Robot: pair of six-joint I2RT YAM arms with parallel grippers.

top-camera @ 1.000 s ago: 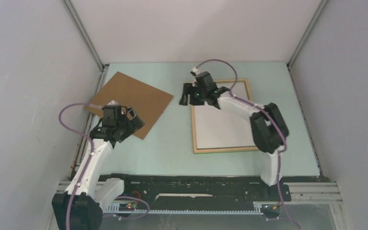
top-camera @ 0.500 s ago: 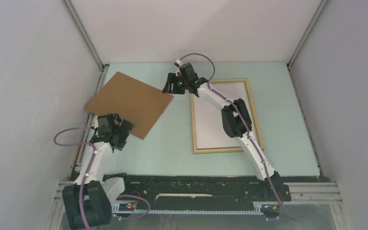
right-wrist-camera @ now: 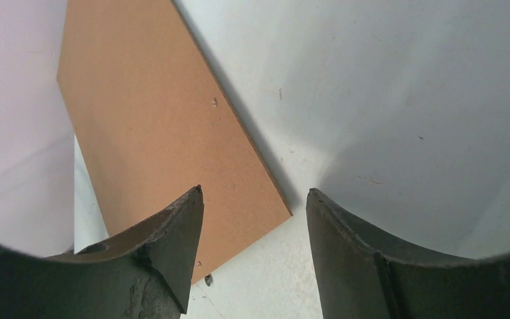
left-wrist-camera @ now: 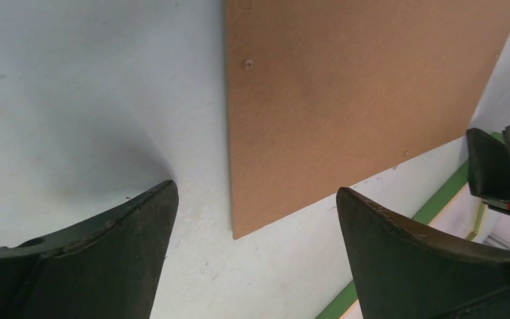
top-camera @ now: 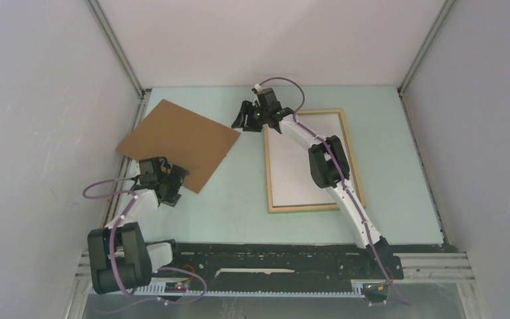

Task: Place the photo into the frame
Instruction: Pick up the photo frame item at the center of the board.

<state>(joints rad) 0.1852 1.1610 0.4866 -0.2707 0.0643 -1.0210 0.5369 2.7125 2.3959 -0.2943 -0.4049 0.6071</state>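
Over board (top-camera: 179, 143) near corner: left gripper (left-wrist-camera: 255, 187) — jaws fully spread, empty.
Above board right corner: right gripper (right-wrist-camera: 255, 189) — jaws partly open, empty.

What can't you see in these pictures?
- Top view: the right arm covers part of the frame.
- Top view: the photo lies white side up in it; its picture cannot be seen.
- Both wrist views: the brown board runs off the edges.
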